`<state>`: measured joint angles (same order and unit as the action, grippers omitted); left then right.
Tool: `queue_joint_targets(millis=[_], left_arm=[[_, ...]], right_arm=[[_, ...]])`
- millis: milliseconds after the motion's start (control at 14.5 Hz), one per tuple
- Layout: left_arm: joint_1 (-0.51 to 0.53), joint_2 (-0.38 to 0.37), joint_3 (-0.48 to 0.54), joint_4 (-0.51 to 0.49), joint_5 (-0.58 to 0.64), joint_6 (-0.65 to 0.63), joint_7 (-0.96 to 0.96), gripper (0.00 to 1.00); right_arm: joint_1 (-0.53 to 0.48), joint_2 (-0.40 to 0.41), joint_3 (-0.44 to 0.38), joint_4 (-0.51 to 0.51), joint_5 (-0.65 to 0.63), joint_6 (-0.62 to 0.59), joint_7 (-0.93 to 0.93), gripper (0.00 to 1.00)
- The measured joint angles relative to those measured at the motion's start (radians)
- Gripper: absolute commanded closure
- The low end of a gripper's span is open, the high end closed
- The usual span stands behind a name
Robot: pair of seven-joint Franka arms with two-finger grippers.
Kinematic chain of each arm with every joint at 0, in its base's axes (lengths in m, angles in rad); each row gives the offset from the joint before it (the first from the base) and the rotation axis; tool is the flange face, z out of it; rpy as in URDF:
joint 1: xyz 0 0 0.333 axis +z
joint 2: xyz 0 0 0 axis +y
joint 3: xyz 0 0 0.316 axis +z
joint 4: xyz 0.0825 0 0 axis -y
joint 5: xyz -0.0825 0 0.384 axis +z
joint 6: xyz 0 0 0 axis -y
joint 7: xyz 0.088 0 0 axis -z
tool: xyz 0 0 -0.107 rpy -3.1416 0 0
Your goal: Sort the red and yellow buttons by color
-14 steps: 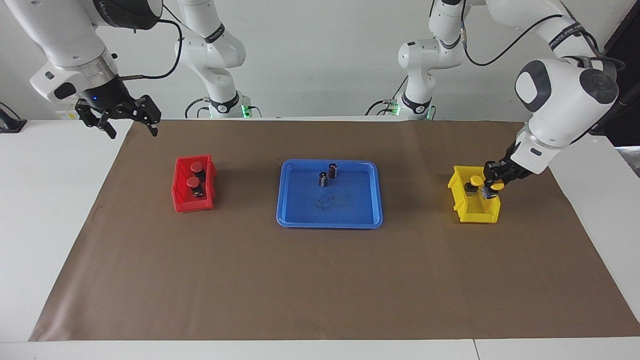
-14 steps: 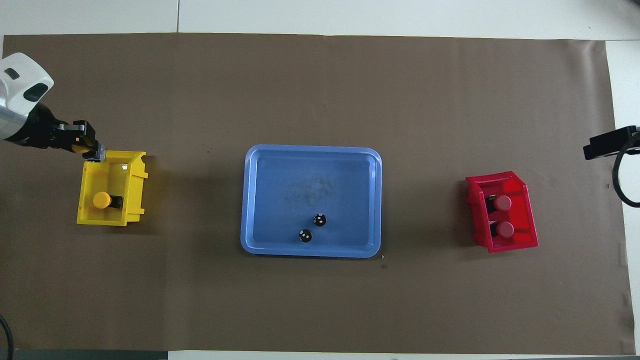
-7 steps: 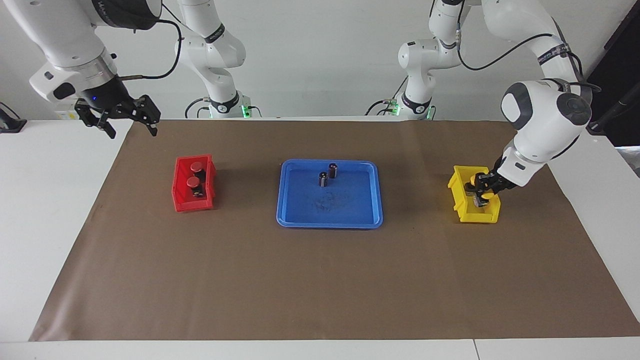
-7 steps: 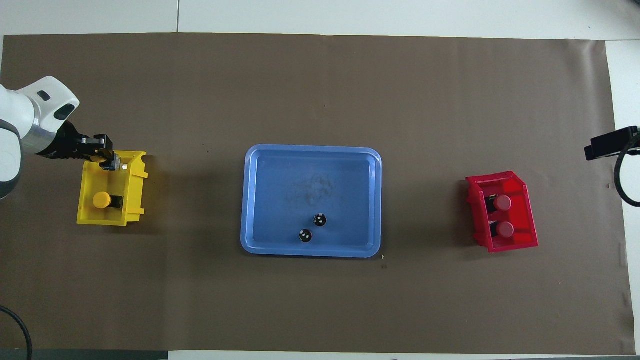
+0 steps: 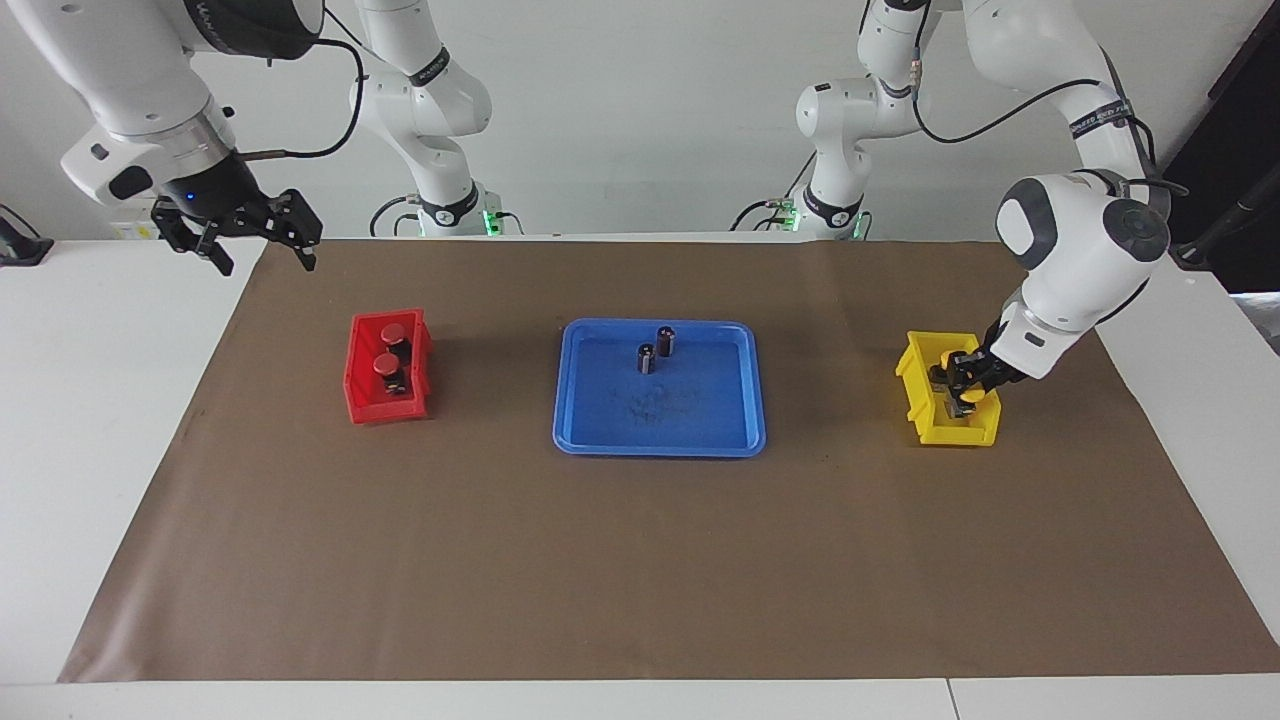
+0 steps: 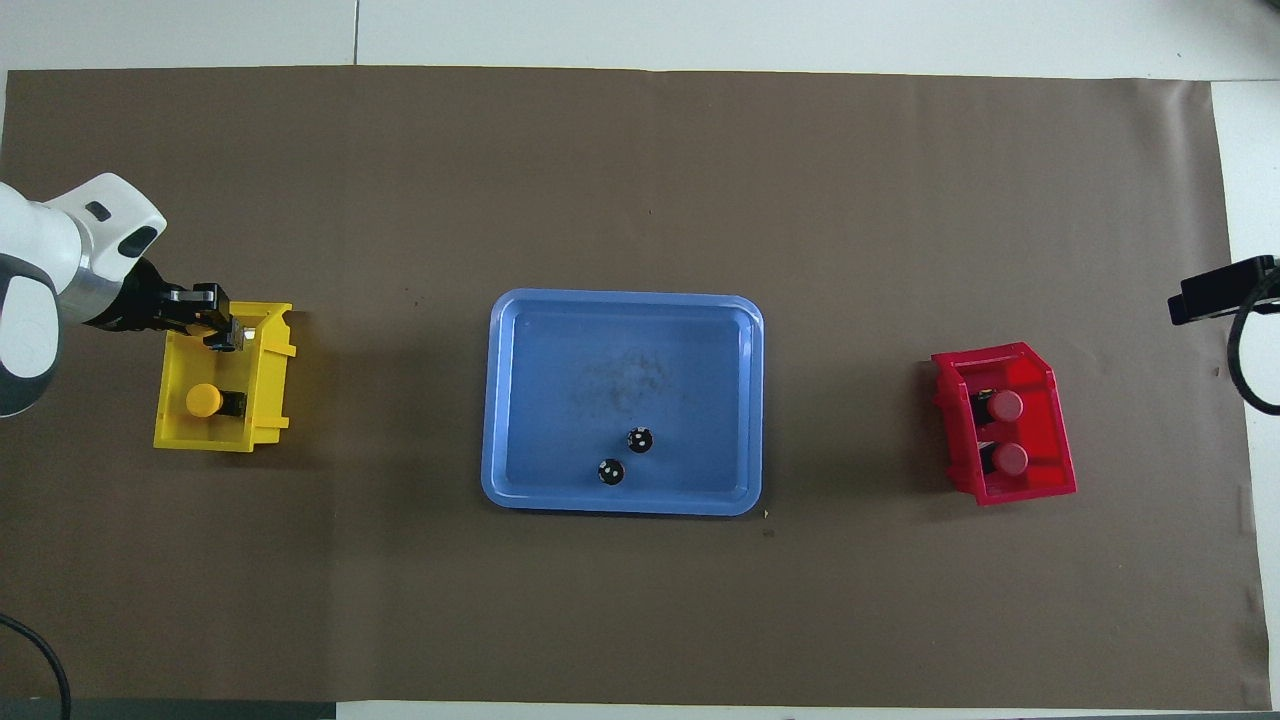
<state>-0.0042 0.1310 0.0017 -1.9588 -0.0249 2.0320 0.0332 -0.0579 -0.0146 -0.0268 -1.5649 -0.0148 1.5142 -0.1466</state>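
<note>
- Brown paper covers most of your white desk (image 5: 90, 420), with a pale wall at the robots' end.
- Your left gripper (image 5: 968, 383) is down inside the yellow plastic bin (image 5: 925, 425) at the left arm's end of the desk, clamped on a yellow-capped push button (image 5: 971, 394) with a black-and-silver block base.
- From overhead the gripper (image 6: 222, 330) sits over the part of the bin (image 6: 172, 432) farther from the robots.
- You have the second yellow-capped button (image 6: 204, 400) lying in the same bin, nearer to the robots than the gripped one and apart from the gripper.
- Your right gripper (image 5: 258, 248) waits in the air over the desk edge at the right arm's end, its black fingers spread apart and holding nothing.
- Both red-capped buttons (image 5: 395, 331) (image 5: 386, 365) stand close together in the red plastic bin (image 5: 362, 408), well apart from that gripper.
- Round glossy caps top squarish bases on all four buttons.
- Between the bins you see a shallow blue plastic tray (image 5: 740, 440) with rounded corners and a scuffed floor.
- Two dark capless cylinders (image 5: 665, 341) (image 5: 647, 358) stand upright in the tray's half nearer to the robots.
</note>
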Motion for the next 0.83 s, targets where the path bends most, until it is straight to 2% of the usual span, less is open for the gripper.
queue_joint_targets(millis=[830], left_arm=[[0.001, 0.002, 0.038, -0.108, 0.000, 0.138, 0.039, 0.99]], right_arm=[[0.004, 0.000, 0.001, 0.000, 0.000, 0.000, 0.001, 0.00]])
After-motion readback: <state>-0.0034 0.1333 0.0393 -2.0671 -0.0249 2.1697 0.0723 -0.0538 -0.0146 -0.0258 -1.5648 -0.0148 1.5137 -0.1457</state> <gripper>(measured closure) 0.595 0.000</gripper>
